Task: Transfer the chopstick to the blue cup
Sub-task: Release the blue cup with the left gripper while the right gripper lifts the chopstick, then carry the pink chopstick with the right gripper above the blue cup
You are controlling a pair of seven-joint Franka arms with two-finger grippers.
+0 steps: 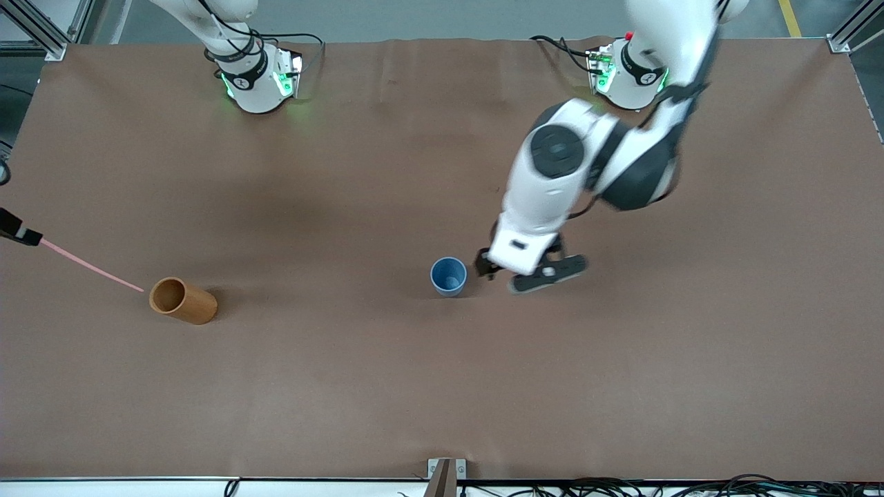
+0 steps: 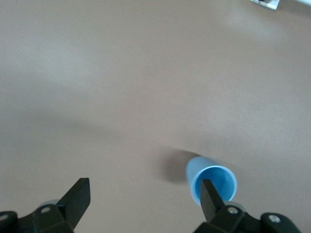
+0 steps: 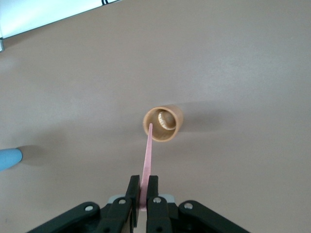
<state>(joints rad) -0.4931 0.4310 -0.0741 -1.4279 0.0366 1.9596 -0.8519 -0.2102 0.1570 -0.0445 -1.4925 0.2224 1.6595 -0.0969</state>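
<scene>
My right gripper is at the right arm's end of the table, shut on one end of the pale pink chopstick. The stick slants down toward the orange-brown wooden cup. In the right wrist view the fingers pinch the chopstick, and its free tip lies over the wooden cup's rim. The blue cup stands upright near the table's middle. My left gripper is near it, well above the table, open and empty. In the left wrist view one finger is next to the blue cup.
The blue cup also shows at the edge of the right wrist view. The brown table mat is bare between the two cups. A metal bracket sits at the table edge nearest the front camera.
</scene>
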